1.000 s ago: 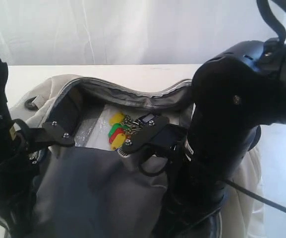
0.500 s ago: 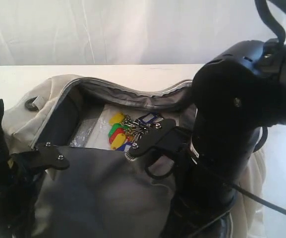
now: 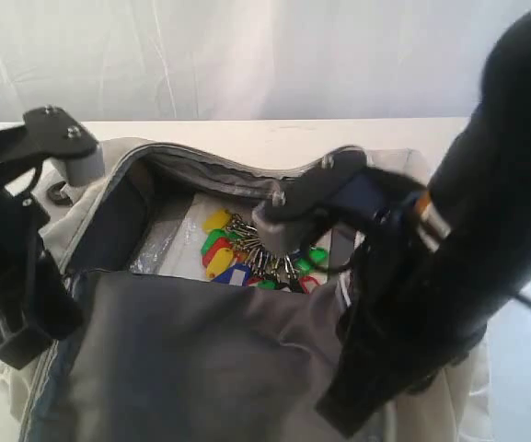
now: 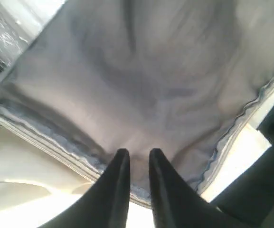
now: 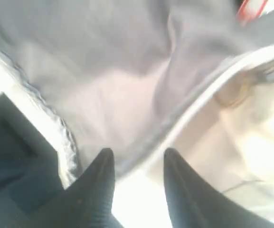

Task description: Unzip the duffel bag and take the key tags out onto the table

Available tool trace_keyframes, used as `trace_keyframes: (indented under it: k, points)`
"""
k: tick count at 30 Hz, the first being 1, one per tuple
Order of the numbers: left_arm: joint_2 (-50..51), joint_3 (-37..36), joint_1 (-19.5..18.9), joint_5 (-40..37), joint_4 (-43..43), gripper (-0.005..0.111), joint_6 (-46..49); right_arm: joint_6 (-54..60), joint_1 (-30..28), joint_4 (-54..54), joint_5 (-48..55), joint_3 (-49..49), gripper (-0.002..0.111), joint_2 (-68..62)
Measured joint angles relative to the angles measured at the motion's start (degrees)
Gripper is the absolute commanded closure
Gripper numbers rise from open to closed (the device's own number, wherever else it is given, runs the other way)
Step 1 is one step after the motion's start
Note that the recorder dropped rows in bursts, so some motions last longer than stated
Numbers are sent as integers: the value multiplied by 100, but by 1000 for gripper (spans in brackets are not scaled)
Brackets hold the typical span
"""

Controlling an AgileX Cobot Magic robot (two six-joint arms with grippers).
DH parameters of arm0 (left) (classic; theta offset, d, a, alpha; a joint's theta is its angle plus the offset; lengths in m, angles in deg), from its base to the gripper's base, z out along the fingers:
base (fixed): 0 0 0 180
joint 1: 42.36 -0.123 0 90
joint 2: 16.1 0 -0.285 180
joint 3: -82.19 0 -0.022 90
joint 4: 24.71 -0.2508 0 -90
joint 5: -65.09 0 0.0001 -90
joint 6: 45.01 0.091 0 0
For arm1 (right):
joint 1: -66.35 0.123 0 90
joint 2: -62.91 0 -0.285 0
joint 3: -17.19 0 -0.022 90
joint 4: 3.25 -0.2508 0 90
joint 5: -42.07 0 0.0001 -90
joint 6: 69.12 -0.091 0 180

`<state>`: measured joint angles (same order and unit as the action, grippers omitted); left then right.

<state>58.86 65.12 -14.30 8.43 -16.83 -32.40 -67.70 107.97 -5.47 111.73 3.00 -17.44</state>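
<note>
Only the exterior view shows the whole layout. The duffel bag (image 3: pixel 67 221) sits on the white table (image 3: pixel 247 132) with its mouth unzipped and gaping. The key tags (image 3: pixel 251 258), a bunch of yellow, green, red and blue, lie inside on the bag's floor, beside a sheet of clear crinkled plastic (image 3: pixel 155 249). The near flap of dark grey lining (image 3: pixel 201 359) is folded toward the tabletop's near edge. The fingers of both arms are hidden in this view. The wrist views show them but not the bunch of tags. The left gripper (image 4: pixel 137 154) has its two dark fingers almost together, with only a slim gap. Its tips are at the lining's zipper edge (image 4: pixel 241 118), and whether they pinch the cloth cannot be told. The right gripper (image 5: pixel 139 153) has its fingers clearly apart, and the bag's pale rim (image 5: pixel 208 95) runs down toward the gap. The picture is too blurred to tell whether it has hold of that rim. A black D-ring (image 3: pixel 60 191) shows on the bag's left end. Bare tabletop shows in a strip between the bag and the table's far edge, and more lies to the right of the bag (image 3: pixel 527 322). The two arms crowd the bag's left and right sides.
</note>
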Motion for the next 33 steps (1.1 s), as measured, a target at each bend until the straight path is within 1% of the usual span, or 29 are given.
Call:
trace_keyframes:
  k: [3,7,10,12,16,21,23,26,28,30,33]
  points:
    - [-261,54,0,310,0,86,0,0,0,157,-11,389,75,412]
    - [-482,80,0,851,0,86,-7,-244,0,622,-614,689,75,819]
    - [-521,89,0,917,0,86,-7,-569,0,1144,-924,803,75,838]
    - [-521,92,0,883,0,86,-7,-668,0,1382,-983,878,75,684]
    - [-521,92,0,576,0,86,-7,-661,0,1468,-827,1251,75,97]
    - [-521,92,0,242,0,86,-7,-142,-4,1454,-447,2063,76,-1079]
    - [-521,92,0,110,0,86,-7,139,-79,1291,-362,2333,81,-1471]
    - [-570,-99,0,-6,-83,86,-196,738,-361,562,-255,2683,88,-1967]
    - [-634,-310,0,-5,-227,86,-355,1180,-696,-272,-247,2846,88,-2213]
    - [-750,-568,0,58,-344,86,-437,1489,-1037,-872,-238,2952,88,-2391]
    - [-925,-899,0,277,-462,86,-462,1749,-1545,-1482,-216,3037,88,-2599]
